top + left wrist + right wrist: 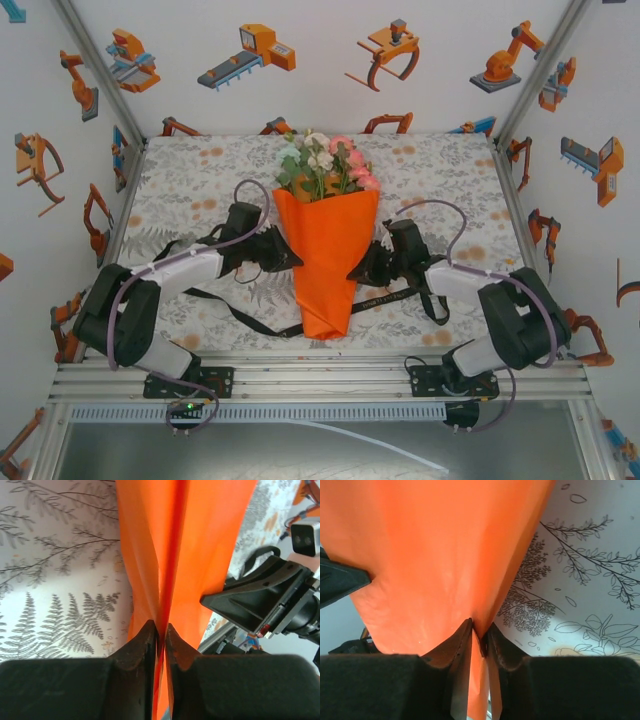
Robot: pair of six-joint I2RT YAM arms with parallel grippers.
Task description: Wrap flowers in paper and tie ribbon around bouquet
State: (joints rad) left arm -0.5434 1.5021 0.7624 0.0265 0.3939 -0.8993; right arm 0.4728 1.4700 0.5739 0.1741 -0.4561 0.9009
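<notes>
The bouquet stands as an orange paper cone in the middle of the table, its point toward me. The flowers, pink, white and pale green, show above its wide far end. The black ribbon lies flat across the cloth and passes under the cone's lower part. My left gripper is at the cone's left edge and is slightly open and opening on a fold of the paper, seen between its tips. My right gripper is at the right edge. It is likewise slightly open and opening, the paper between its tips.
The table carries a grey leaf-print cloth with orange blots. White walls with robot pictures close it in on three sides. An aluminium rail runs along the near edge by the arm bases. The right arm's black finger shows past the paper in the left wrist view.
</notes>
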